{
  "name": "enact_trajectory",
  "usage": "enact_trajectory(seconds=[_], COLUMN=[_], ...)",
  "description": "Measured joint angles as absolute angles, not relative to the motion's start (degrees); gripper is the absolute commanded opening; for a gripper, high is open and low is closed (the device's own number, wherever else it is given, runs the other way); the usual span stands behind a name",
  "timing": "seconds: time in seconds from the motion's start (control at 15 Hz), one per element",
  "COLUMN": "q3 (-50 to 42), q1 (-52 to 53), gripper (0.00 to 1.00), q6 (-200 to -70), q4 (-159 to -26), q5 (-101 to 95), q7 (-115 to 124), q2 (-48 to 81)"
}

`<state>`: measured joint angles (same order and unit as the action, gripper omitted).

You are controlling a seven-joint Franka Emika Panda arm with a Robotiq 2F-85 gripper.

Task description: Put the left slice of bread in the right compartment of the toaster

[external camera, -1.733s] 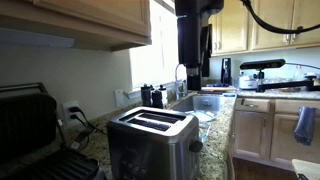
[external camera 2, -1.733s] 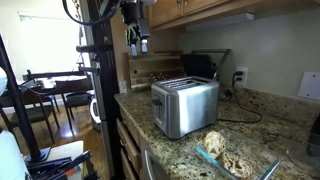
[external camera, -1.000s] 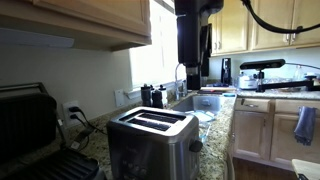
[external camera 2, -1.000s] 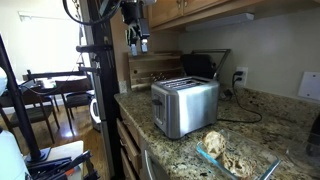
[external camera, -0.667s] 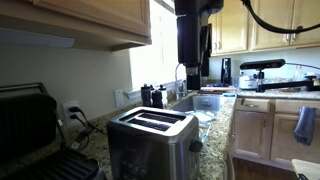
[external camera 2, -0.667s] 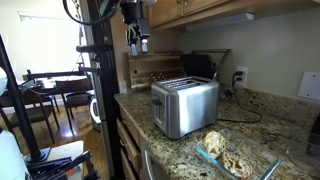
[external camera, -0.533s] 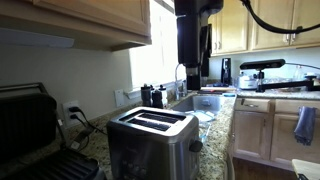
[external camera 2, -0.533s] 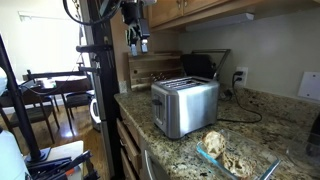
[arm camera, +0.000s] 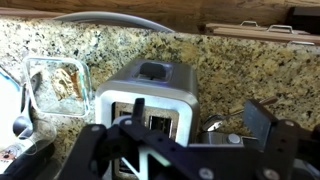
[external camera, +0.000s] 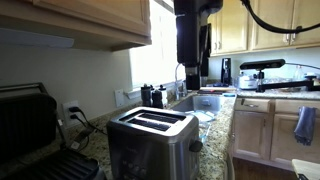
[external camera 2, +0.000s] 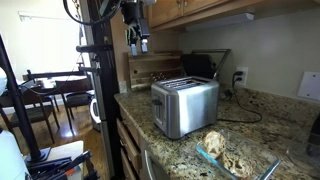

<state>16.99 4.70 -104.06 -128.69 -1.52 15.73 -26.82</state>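
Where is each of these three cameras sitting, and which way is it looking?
Exterior view: low on the counter beside the toaster, facing the far cabinets; the arm hangs overhead.
Exterior view: off the counter's end, facing the wall; end effector high up.
Wrist view: on the arm, looking straight down; end effector at the bottom edge.
Shared: all show the toaster.

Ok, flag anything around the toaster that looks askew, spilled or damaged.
Nothing stands out. The toaster stands upright on the granite counter, its slots facing up, and the gripper hangs open high above it. No spill or damage shows.
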Motion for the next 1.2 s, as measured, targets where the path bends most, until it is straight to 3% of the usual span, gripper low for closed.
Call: enact_trajectory(seconds=[1.2], q3=[11.5], q1=[0.4], gripper=[1.00], q6=[-104.2], q4=[-127.0], q5=[-5.3], q7=[21.6], q2=[-26.8])
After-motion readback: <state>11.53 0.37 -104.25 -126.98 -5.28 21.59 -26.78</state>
